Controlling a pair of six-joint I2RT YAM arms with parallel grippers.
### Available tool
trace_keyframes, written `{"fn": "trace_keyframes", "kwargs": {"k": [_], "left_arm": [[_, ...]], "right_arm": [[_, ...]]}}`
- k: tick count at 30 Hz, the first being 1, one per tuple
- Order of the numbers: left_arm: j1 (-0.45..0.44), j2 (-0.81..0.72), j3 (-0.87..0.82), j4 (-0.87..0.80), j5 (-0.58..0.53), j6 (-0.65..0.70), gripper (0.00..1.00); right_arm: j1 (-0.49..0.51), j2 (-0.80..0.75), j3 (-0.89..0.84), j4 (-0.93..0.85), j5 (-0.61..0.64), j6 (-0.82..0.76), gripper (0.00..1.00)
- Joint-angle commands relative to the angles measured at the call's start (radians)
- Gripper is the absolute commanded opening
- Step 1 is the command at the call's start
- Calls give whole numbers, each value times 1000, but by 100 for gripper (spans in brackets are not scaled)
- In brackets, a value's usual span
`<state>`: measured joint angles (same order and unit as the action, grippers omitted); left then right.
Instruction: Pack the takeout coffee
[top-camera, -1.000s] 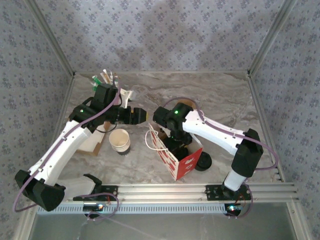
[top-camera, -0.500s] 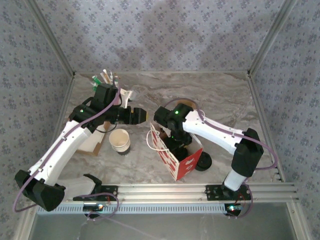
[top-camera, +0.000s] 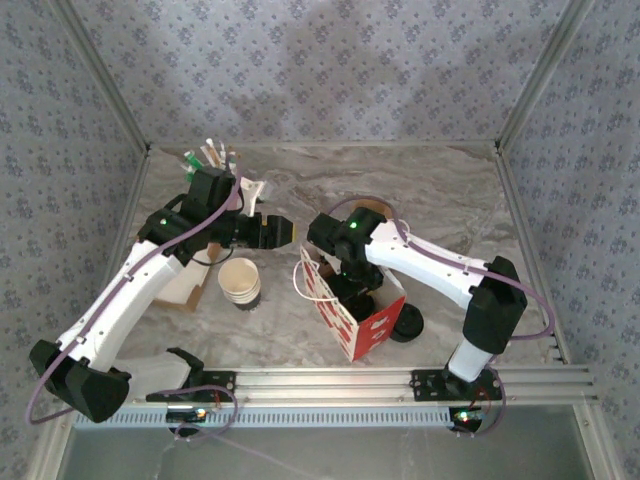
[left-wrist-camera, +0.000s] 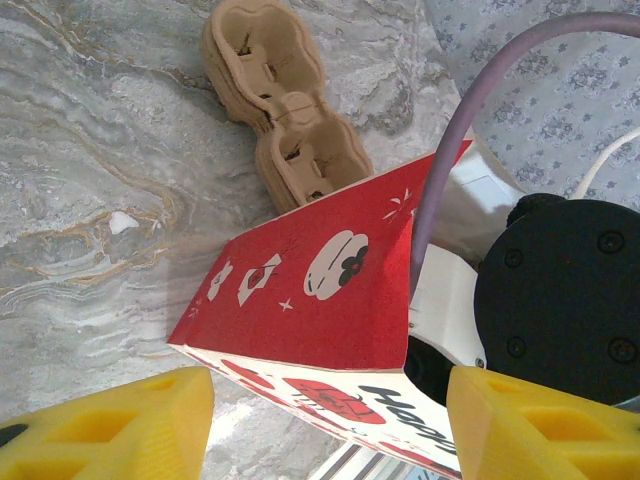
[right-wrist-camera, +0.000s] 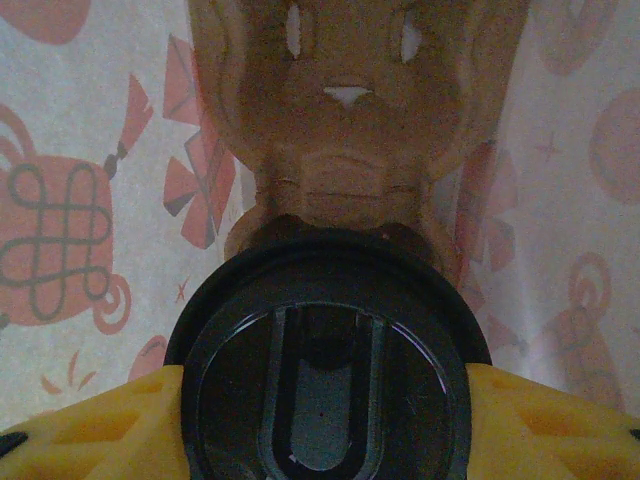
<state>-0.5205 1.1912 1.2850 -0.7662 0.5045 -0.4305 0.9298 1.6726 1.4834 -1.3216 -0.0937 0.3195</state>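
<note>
Right wrist: pincer (right-wrist-camera: 320, 425) grips coffee (right-wrist-camera: 325, 340); inside bag (right-wrist-camera: 80, 150)

We are looking down on the coffee (right-wrist-camera: 325, 350) from straight above, so we are seeing mostly its round black lid: glossy plastic with a raised rim and a U-shaped groove pressed into its top. The lid is hiding the cup body beneath it. The coffee is standing upright inside the bag (right-wrist-camera: 70, 200), whose pale, red-printed walls are rising on both sides. The right gripper (right-wrist-camera: 325, 420) is clasping the lid, with yellow fingers (right-wrist-camera: 100, 425) touching its left and right edges. A brown carrier (right-wrist-camera: 345, 120) is showing just past the lid.
</note>
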Motion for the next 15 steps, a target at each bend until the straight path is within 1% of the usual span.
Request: {"fn": "trace_keyframes", "kwargs": {"k": [1,15], "left_arm": [[6,-25,-7,-10,-6,2,63],[5,-34,-7,-10,-11,-2,63]], "right_arm": [[-1,-16,-15,0,8,-10,61],[1,-22,-14,2,10,-10,61]]}}
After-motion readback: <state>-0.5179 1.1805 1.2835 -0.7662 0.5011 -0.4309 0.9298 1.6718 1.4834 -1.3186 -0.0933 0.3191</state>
